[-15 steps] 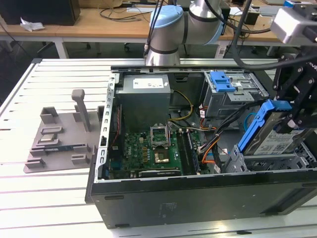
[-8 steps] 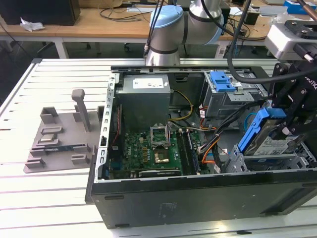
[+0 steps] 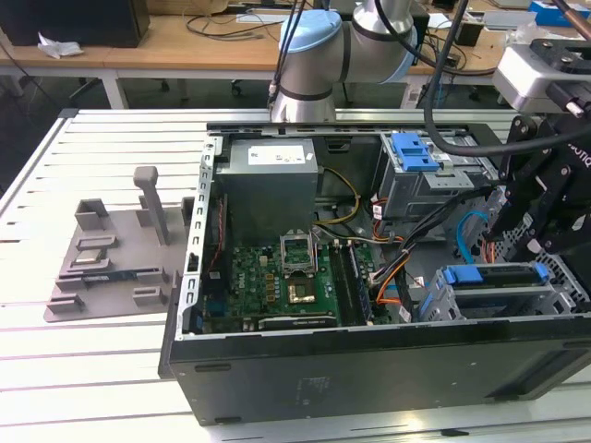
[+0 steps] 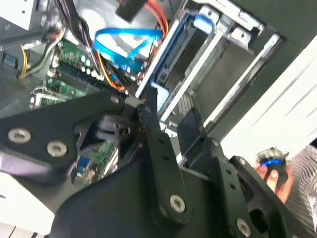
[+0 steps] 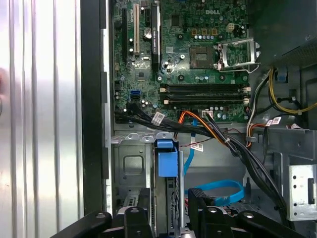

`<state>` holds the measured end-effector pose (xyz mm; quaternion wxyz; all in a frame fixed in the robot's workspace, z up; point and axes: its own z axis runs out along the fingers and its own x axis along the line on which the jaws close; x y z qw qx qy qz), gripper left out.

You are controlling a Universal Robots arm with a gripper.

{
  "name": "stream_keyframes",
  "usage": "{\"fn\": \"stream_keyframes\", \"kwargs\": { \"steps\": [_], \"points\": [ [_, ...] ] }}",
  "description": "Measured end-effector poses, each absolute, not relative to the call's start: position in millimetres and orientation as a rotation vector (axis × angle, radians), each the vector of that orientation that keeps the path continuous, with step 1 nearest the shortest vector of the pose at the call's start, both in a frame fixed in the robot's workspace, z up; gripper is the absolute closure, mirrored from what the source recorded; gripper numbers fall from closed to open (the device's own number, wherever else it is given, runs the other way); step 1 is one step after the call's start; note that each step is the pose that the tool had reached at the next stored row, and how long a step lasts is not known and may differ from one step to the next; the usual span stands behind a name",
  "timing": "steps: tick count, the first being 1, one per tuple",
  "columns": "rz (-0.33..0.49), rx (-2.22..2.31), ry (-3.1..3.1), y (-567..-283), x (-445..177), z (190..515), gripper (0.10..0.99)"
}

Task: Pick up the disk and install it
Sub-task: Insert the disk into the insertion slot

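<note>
While the black gripper (image 3: 540, 217) hangs over the corner of the open computer case (image 3: 369, 360) at the exterior view's right, the disk (image 5: 167, 163) stands on edge between its fingers (image 5: 138, 218) in the first wrist view, blue carrier rail showing. The fingers sit close on either side of it, part open, not clamped, above the grey drive cage (image 3: 503, 291).

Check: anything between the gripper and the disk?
Nothing visible. The gripper sits right at the disk, which stands in the drive cage; the blue cable and black cables run beside it, not between.
</note>
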<state>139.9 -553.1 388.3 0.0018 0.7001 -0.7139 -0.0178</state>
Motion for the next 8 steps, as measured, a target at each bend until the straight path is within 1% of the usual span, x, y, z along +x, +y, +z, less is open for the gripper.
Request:
{"fn": "stream_keyframes", "kwargs": {
  "steps": [3,4,5,6,8],
  "points": [
    [-0.056,2.197,-2.240,-553.1,139.9,388.2,0.647],
    [-0.056,2.197,-2.240,-553.1,139.9,388.1,0.663],
    [-0.056,2.197,-2.240,-553.1,139.9,388.0,0.792],
    [-0.056,2.197,-2.240,-553.1,139.9,388.0,0.851],
    [-0.056,2.197,-2.240,-553.1,139.9,387.9,0.851]
  ]
}}
